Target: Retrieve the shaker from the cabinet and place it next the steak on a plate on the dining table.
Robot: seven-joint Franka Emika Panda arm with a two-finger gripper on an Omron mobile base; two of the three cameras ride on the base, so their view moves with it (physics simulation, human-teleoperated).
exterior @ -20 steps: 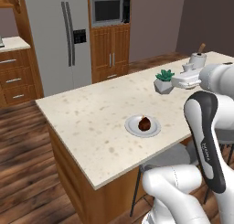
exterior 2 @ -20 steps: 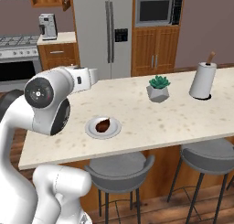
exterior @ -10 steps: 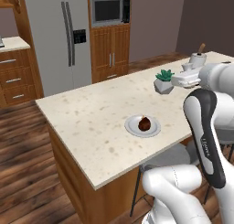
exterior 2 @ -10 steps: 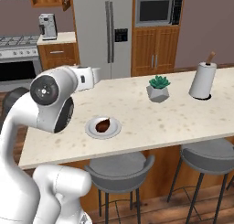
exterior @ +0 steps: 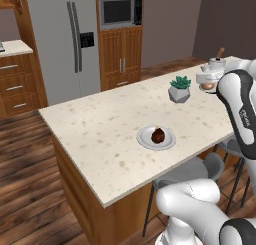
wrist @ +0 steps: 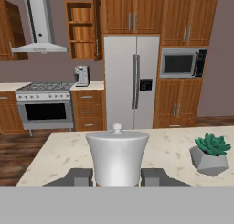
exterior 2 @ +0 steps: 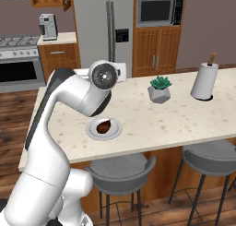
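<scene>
White-capped shaker is clamped between the 2 dark fingers above the beige speckled surface, well apart from the steak resting on its plate.

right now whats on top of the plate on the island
A dark brown steak sits on the plate, near its middle. No shaker rests on it. The plate surface under the steak is covered.
</scene>
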